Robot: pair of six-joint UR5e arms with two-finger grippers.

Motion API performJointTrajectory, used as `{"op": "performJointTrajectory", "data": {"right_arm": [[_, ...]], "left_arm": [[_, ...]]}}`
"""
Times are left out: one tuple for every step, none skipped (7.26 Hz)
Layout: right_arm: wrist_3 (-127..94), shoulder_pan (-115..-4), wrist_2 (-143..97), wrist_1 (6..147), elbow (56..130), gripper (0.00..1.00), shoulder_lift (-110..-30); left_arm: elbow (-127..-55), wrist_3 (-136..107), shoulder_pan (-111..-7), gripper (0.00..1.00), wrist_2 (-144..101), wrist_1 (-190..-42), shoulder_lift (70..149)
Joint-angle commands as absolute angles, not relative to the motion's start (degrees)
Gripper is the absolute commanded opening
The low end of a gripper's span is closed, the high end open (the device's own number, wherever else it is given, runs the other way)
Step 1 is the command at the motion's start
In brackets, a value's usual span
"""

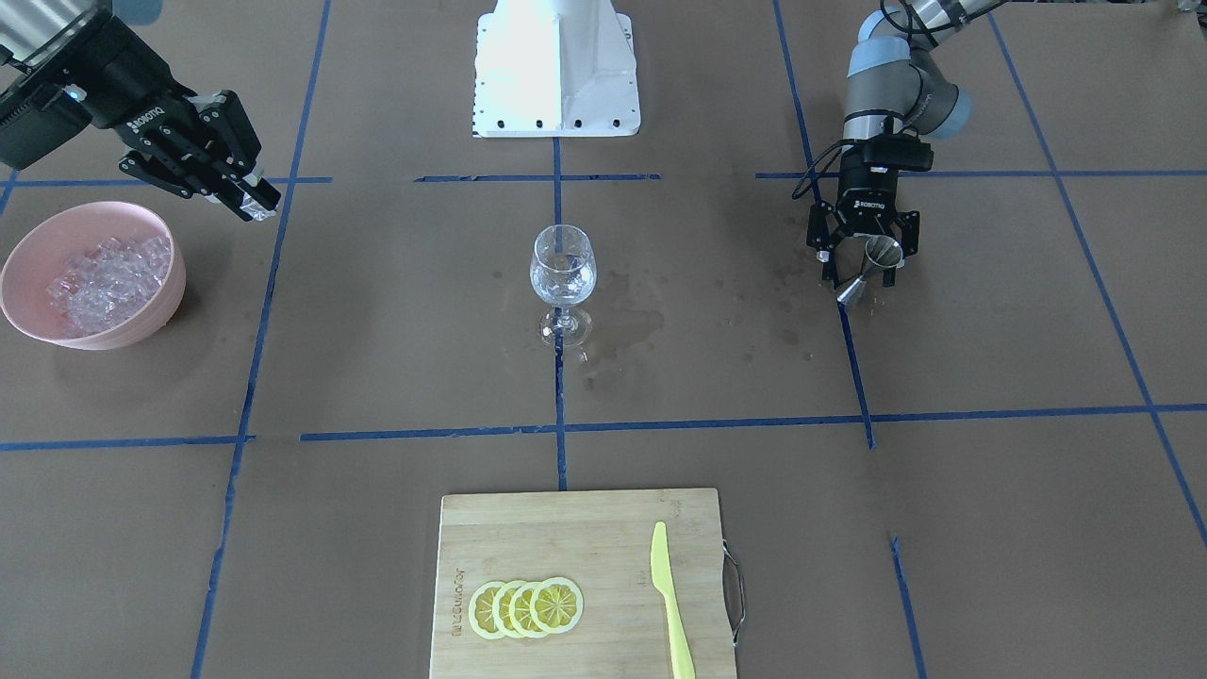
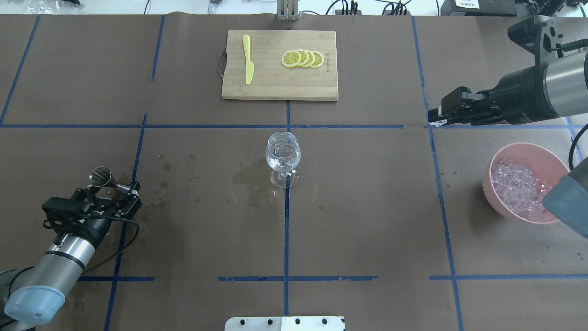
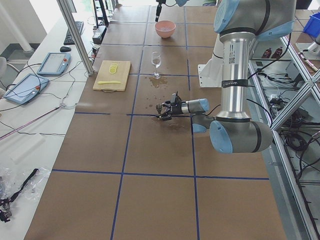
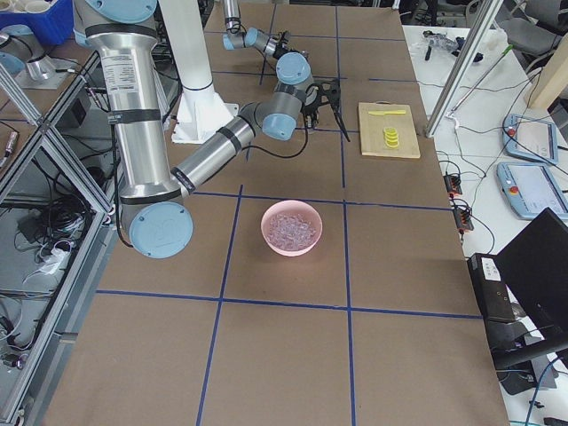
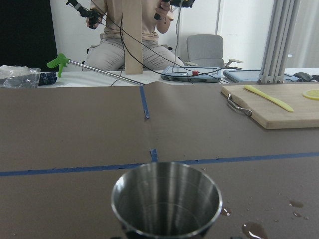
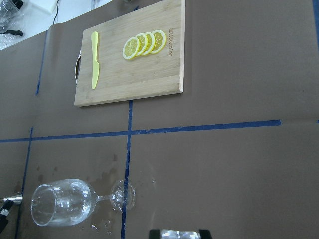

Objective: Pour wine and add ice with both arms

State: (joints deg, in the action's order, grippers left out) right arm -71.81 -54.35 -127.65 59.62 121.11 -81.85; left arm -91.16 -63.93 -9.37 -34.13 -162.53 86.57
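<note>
Two robot arms are pictured at a brown tabletop (image 2: 367, 220) marked off with blue tape. On the robot's left, the left arm (image 2: 69, 255) is stretched low over the surface. The left claw (image 1: 863, 273) is spread wide, its fingers set on either side of a steel jigger (image 2: 102, 176) with room to spare; no squeeze on the cup is seen. Dark wet patches (image 2: 250, 177) are scattered across the paper between the jigger and the centre.

There a stemmed glass (image 2: 283, 158) is stood upright on a tape line, and the wine (image 1: 563, 281), a small measure of clear liquid, is held in its bowl. Beyond the glass, at the far edge, a bamboo cutting board (image 2: 275, 85) is laid out. A yellow knife (image 2: 248, 64) is placed on its left half and four overlapping lemon slices (image 2: 303, 58) on its right.

Further right, the right arm (image 2: 560, 82) is extended in from the side, raised above the tabletop. The right claw (image 2: 435, 120) is pinched narrow on a single ice cube (image 1: 255, 203), gripped at the fingertips, well short of the glass and clear of the bowl. At the far right, the ice (image 2: 514, 186) is heaped in a pink bowl (image 2: 488, 181) set on the tabletop. Part of its rim is hidden by a blue joint cap in the overhead view.
</note>
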Motion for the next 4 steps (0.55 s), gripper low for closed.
{"op": "performJointTrajectory", "data": {"right_arm": [[-71.81,-53.79,-127.27,59.94,121.03,0.00,-80.43],[-71.81,-52.48,-125.53,59.94,120.94,0.00,-80.25],[-71.81,-51.86,-125.07,59.94,120.94,0.00,-79.90],[-72.42,-51.33,-125.07,59.94,120.94,0.00,-79.20]], "left_arm": [[-92.28,-63.90,-9.58,1.00,-38.21,-162.42,85.87],[-93.42,-63.90,-9.58,1.00,-40.41,-162.07,85.09],[-97.17,-63.90,-9.58,1.00,-43.13,-161.64,81.68],[-101.56,-63.90,-9.58,1.00,-44.72,-161.28,76.78]]}}
